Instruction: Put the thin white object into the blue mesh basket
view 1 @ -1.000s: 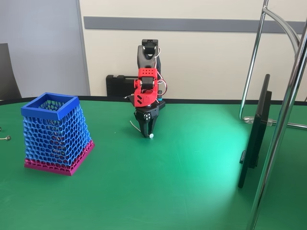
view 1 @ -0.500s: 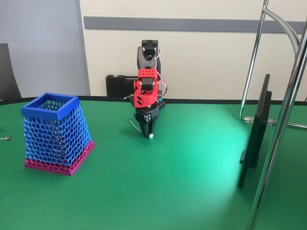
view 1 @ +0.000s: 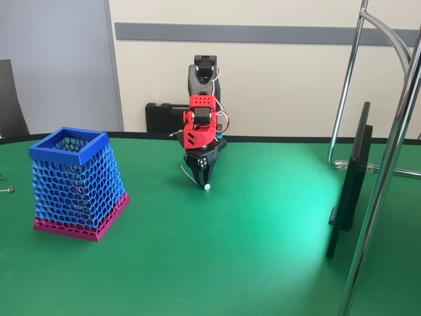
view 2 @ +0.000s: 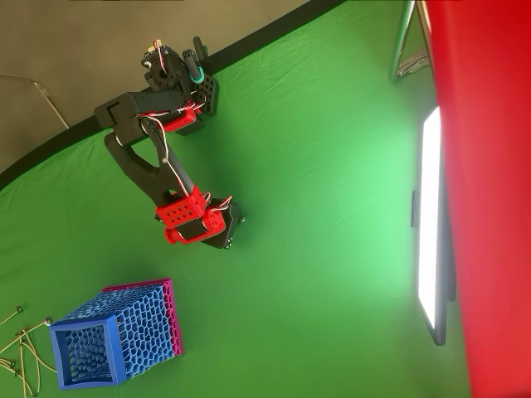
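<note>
While the basket point(view 1: 75, 184) stands empty well to the left, the jaws pinch the stick point(view 1: 191, 176) low over the worktop point(view 1: 263, 237), not yet carried across.

I seem to work in an office or lab: green-clothed counter point(view 1: 263, 263), plain walls, chrome stand point(view 1: 388, 158).
</note>
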Available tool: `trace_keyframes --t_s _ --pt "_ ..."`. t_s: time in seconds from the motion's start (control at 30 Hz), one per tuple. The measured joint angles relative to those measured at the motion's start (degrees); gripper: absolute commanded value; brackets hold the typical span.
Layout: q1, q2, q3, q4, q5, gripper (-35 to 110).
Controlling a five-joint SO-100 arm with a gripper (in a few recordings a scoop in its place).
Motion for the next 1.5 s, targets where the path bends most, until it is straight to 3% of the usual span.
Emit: trace_keyframes --t_s 0.53,0.87,1.33,1.5 --pt "-1.93 6.68 -0.35 1.32 -3.16 1" --pt "1.14 17.14 -11.07 0.97 -12.30 1" --pt "9.32 23.64 -12.22 -33.66 -24.26 1" --pt "10.90 23.64 -15.03 -40.61 -25.75 0"
